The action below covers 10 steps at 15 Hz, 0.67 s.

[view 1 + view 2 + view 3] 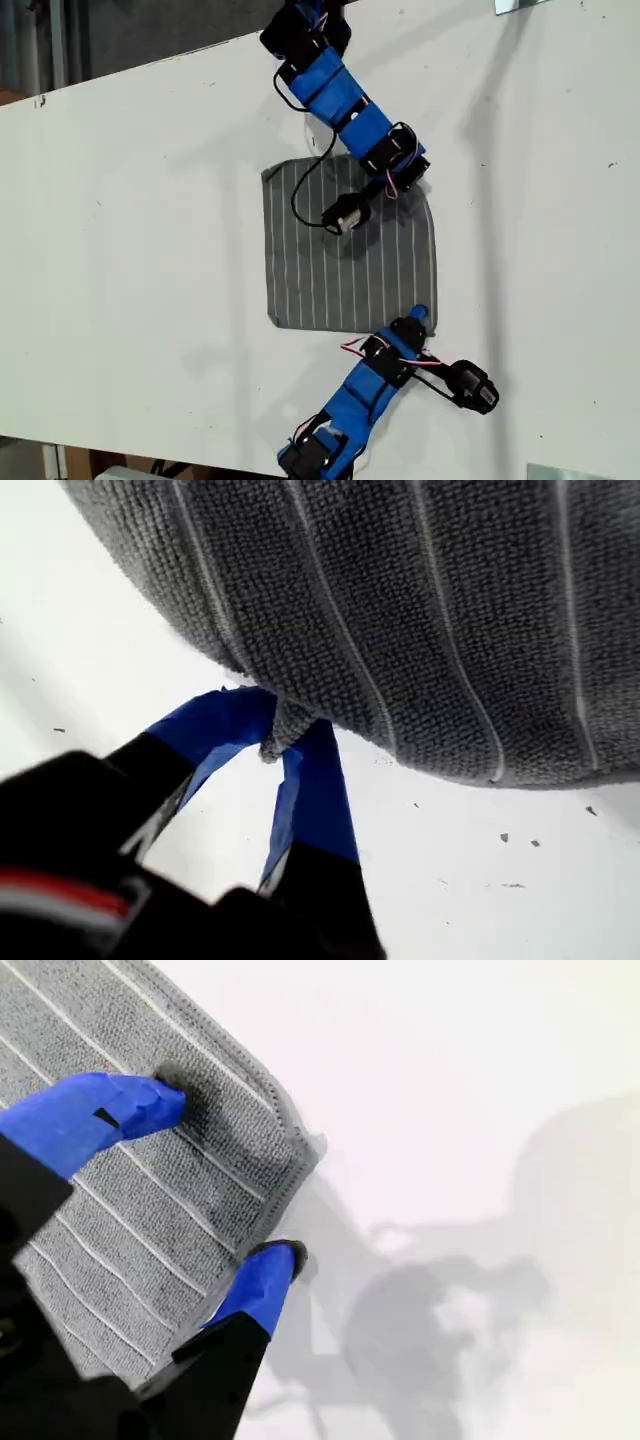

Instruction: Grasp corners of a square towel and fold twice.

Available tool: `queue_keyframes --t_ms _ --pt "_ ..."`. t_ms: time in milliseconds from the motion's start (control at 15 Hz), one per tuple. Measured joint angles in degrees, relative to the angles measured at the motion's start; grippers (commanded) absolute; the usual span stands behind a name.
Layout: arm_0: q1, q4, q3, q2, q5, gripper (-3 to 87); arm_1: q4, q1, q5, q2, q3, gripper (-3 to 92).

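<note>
I am pinching one corner (270, 742) of the thin grey white-striped square towel (350, 250) in my first gripper (272, 748), its blue jaws clamped on the tip, while my second gripper (225, 1180) is straddling another corner (290, 1150) with jaws apart on the white table (130, 230), so next I judge it needs closing before both lift for the first fold.

A grey towel (350, 245) with thin, evenly spaced white stripes lies on a plain white table (130, 300). Up close, its weave is a speckled mid-grey and its hemmed edge is the same grey. Both arms are bright blue with black motor blocks and thin red, white and black wires. My first tool (272, 742) has blue fingers on a black body with a red and white band. My second tool (225, 1175) has blue fingers tipped with black, on a black body. Soft grey shadows fall across the white table.
</note>
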Motion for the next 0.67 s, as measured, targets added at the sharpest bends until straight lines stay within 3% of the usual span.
queue_keyframes --t_ms 133,200,333,533,667 --pt "0.0 -0.9 -1.1 -1.6 0.6 28.4 0.6 0.0 -0.1 -0.2 -0.4 -0.1" --pt "0.0 -2.5 -1.3 -3.0 0.3 23.3 1.1 0.0 -0.1 -0.3 -1.0 -0.1" --pt "0.1 -5.7 -2.5 -6.2 0.3 1.7 2.5 -0.4 0.0 -0.5 -2.4 -0.1" --pt "0.3 -11.3 -4.3 -9.3 -1.1 -0.3 4.3 -0.7 0.1 -0.8 -4.1 -0.1" --pt "1.0 -8.1 -8.0 -9.8 -2.4 -0.3 6.2 -0.7 0.2 -0.9 -6.4 -0.1"
